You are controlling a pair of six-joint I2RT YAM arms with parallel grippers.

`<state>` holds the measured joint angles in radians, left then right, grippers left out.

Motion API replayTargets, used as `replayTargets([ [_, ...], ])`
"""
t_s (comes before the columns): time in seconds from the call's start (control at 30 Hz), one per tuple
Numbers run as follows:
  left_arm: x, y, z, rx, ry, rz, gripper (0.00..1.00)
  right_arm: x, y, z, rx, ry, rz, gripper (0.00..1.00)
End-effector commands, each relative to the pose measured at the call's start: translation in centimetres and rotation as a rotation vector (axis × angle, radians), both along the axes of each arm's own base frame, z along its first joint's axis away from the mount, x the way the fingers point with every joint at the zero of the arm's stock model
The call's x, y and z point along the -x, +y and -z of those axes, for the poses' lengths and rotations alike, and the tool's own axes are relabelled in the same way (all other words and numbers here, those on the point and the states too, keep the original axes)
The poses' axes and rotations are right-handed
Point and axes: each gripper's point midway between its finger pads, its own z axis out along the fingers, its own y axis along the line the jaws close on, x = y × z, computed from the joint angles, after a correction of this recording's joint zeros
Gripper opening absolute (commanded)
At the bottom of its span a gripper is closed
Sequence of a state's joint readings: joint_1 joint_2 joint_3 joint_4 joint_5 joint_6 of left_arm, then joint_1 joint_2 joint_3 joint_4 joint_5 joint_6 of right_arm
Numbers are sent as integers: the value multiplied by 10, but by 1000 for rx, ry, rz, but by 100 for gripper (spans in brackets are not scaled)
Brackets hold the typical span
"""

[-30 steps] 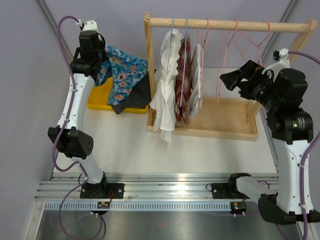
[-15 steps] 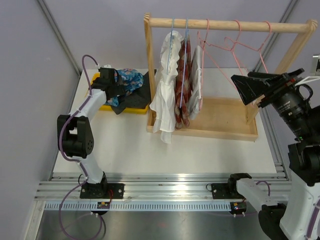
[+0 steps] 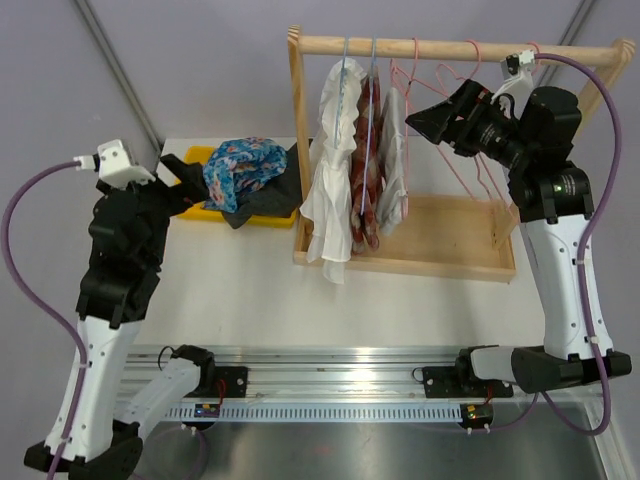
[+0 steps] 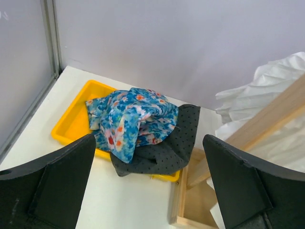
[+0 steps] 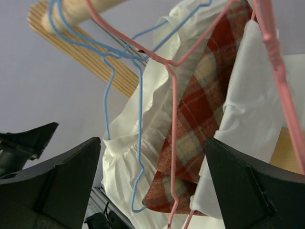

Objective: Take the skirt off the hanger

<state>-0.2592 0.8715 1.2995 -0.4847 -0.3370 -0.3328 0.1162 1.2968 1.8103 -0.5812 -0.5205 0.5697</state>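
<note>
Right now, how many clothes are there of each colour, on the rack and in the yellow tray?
White clothes: 2
Red checked cloth: 1
Blue flowery cloth: 1
Black dotted cloth: 1
Total: 5

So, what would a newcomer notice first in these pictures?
The wooden rack at the back right draws the eye first, with a red plaid skirt hanging between white garments. Next comes the blue floral cloth, heaped on a yellow tray at the back left. The right gripper is raised high beside the garments, open.
</note>
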Motion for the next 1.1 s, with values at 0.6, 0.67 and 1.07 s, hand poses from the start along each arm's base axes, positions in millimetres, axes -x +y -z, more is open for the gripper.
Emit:
replayTargets([
  [0.6,50,-27,100,56,133,183,99,-48,34,45,67,38,47,0],
  [0.67,46,-28,95,37,127,190,99,-45,32,38,87,33,47,0],
  [1.07,24,-139,-32,-151,-22,477,99,24,26,-46,24,-61,-13,0],
])
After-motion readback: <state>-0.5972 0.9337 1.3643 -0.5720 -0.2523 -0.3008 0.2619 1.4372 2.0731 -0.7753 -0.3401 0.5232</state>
